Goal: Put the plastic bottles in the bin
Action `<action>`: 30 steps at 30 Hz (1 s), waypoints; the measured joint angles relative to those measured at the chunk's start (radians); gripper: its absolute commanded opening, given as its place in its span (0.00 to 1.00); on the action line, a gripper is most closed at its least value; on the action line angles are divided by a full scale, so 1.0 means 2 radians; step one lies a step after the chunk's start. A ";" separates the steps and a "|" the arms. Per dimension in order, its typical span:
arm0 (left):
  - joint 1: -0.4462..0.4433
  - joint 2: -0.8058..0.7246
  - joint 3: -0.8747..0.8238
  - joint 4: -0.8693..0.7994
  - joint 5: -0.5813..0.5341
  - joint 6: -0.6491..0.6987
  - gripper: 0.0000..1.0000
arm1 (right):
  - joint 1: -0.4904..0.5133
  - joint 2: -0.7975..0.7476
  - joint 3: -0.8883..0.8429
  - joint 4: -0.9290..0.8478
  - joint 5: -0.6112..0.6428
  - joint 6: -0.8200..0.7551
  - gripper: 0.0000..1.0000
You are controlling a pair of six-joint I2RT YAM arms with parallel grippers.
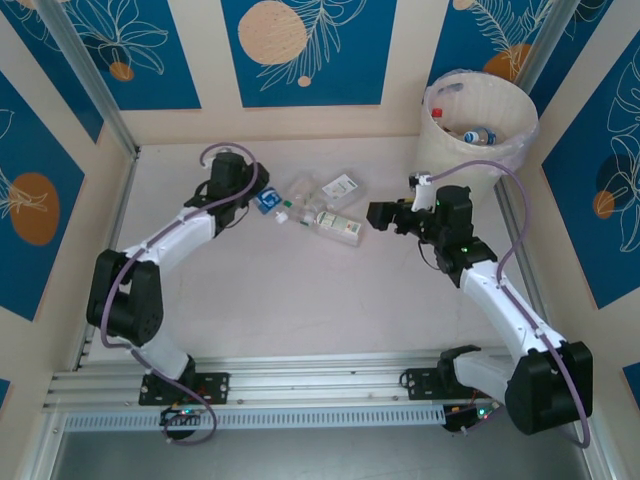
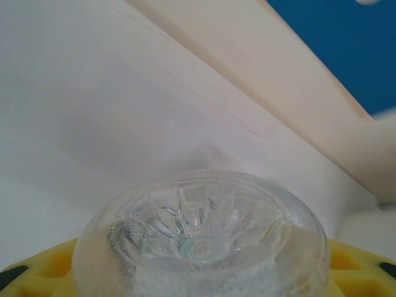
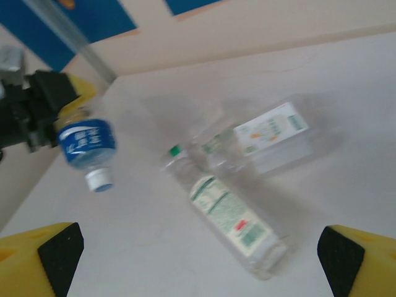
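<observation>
The pale table [image 1: 250, 300] bears a cluster of clear bottles [image 1: 336, 228] lying at upper centre; the bin [image 1: 470, 150] stands at upper right.

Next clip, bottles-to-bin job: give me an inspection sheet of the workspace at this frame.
Surface: pale table, no spills seen.
Job's things: bin at the far right, with bottles inside; about three loose bottles clustered mid-table; one blue-labelled bottle held.
Clutter: nothing seen.
Grippers: left gripper shut on the blue-labelled bottle; right gripper open and empty, beside the cluster.
Cables: purple cables looped along both arms, no snag visible.
Surroundings: blue printed wall panels, metal frame posts.
</observation>
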 measured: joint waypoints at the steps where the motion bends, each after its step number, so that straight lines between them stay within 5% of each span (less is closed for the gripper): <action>1: -0.009 -0.002 -0.005 0.020 0.028 0.008 0.40 | 0.002 0.013 0.010 -0.002 -0.024 0.004 0.99; 6: -0.050 -0.003 -0.008 0.080 0.131 0.047 0.39 | 0.031 0.092 0.098 -0.034 -0.114 0.010 0.99; 12: -0.081 -0.003 -0.002 0.125 0.218 0.061 0.39 | 0.076 0.124 0.136 -0.039 -0.147 0.008 0.99; 21: -0.085 -0.003 0.005 0.157 0.250 0.053 0.39 | 0.103 0.170 0.153 -0.043 -0.138 -0.006 1.00; 30: -0.087 -0.003 0.005 0.160 0.238 0.040 0.42 | 0.120 0.187 0.156 -0.012 -0.101 0.011 0.60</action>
